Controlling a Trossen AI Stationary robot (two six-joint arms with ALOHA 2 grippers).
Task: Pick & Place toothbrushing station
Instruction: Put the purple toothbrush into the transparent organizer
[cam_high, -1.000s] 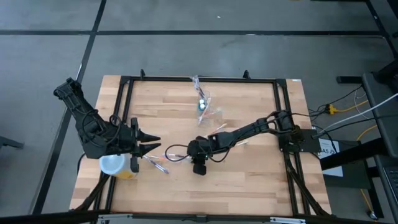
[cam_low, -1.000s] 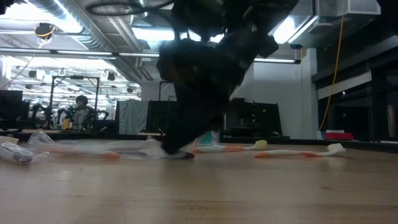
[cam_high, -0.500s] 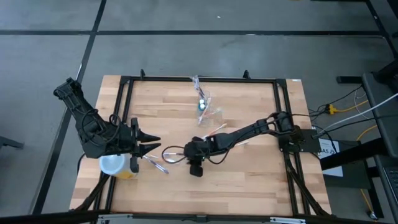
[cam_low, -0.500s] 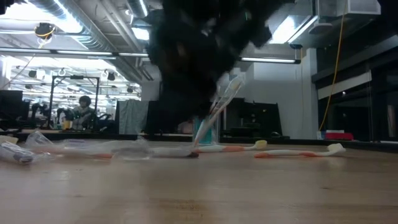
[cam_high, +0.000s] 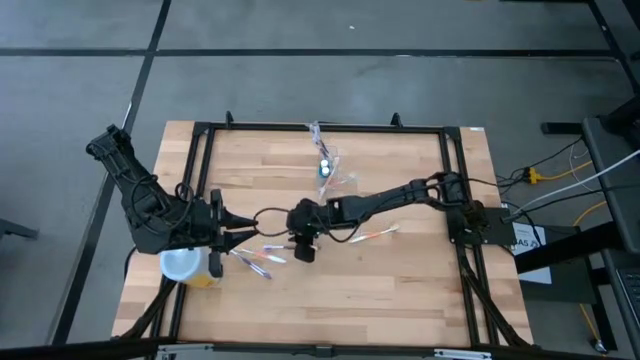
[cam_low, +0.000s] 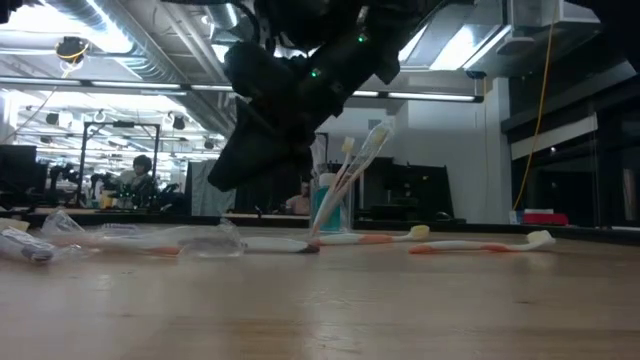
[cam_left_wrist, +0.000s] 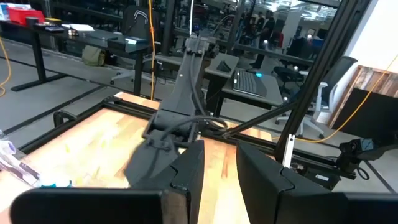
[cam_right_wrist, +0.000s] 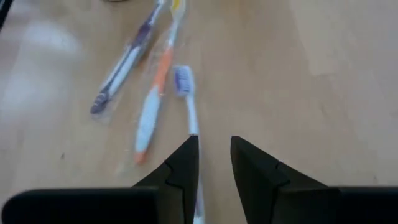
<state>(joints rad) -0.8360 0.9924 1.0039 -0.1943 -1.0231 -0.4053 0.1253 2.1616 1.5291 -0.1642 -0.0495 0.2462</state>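
Right tool (cam_high: 297, 228) stretched low over mid-table, left tool (cam_high: 243, 232) facing it

Surface (cam_high: 400, 290): light wooden planks, with a black metal frame around it.
Yellow tub (cam_high: 203, 277): stands at the left front corner of the surface, partly under its pale round lid (cam_high: 180, 264).
Wrapped toothbrushes (cam_high: 262, 254): lie flat just right of the tub, in clear wrappers, side by side.
Orange and white toothbrushes (cam_low: 470, 243): two lie flat on the surface, near each other.
Loose toothbrush (cam_right_wrist: 186, 106): white handle, bluish bristles, beside an orange and white one (cam_right_wrist: 152, 102) and a dark wrapped one (cam_right_wrist: 121, 68).
Floor (cam_high: 300, 60): grey, with dark lines.
Cables (cam_high: 560, 180): yellow and white, at the right of the surface.
Room behind: desks, monitors, a person (cam_low: 135, 175) sitting far away.
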